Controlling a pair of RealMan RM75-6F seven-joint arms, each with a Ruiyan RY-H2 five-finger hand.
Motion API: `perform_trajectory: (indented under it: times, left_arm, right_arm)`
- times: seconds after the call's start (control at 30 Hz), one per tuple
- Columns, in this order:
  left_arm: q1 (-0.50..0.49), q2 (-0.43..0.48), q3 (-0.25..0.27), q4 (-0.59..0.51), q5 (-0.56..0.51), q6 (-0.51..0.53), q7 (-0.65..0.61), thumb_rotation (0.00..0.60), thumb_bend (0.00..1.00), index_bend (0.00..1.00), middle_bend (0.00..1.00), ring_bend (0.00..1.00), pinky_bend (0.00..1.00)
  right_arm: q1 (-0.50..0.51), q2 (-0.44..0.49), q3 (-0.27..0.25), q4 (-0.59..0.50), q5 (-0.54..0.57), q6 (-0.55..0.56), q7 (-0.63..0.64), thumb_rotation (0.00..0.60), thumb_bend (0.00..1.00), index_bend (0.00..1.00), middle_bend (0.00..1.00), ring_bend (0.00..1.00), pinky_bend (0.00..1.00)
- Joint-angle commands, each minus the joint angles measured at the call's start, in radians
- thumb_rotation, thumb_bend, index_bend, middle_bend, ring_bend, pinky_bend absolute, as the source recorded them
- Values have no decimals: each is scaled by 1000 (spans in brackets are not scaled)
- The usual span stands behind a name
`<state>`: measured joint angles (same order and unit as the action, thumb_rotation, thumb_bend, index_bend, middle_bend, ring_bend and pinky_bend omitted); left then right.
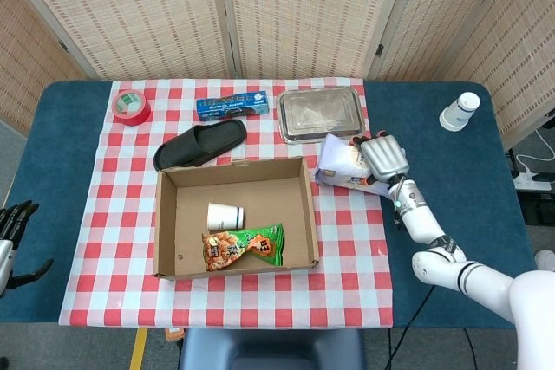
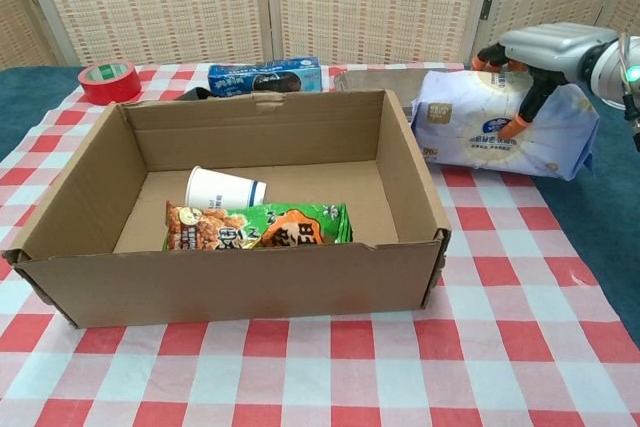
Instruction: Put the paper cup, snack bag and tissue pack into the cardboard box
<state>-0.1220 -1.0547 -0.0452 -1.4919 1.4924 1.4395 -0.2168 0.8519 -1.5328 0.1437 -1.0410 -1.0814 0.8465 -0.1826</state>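
Note:
The cardboard box (image 1: 234,169) (image 2: 260,112) stands open in the middle of the checkered cloth. Inside it a white paper cup (image 1: 225,216) (image 2: 225,189) lies on its side, with the orange-and-green snack bag (image 1: 244,247) (image 2: 260,227) just in front of it. The white tissue pack (image 1: 340,162) (image 2: 480,132) sits right of the box, close to its right wall. My right hand (image 1: 384,159) (image 2: 545,52) grips the pack from above, orange fingertips pressed on its top and front. My left hand (image 1: 13,231) hangs at the far left edge, fingers apart, holding nothing.
Behind the box lie a black slipper (image 1: 199,145), a blue packet (image 1: 231,107) (image 2: 265,77), a red tape roll (image 1: 132,107) (image 2: 108,81) and a metal tray (image 1: 319,114). A white bottle (image 1: 459,112) stands on the blue table at the far right.

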Motion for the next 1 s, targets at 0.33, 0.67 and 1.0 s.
perform_trajectory:
  times: [0.33,0.67,1.0]
  left_arm:
    - [-2,-1,0,-1,1,-3,4,600,226,0,0,0,0]
    - [0,0,2,-5,7,4,6,600,226,0,0,0,0]
    - [5,2,5,-8,15,15,8,600,225,0,0,0,0]
  right_arm:
    - [-18,148,68,-213,-11,101,-108,600,200,992,671,727,920]
    - [3,328,209,-585,-3,252,-247,600,199,997,676,732,927]
    - [88,221,251,-735,-14,281,-272,600,199,996,676,732,927]
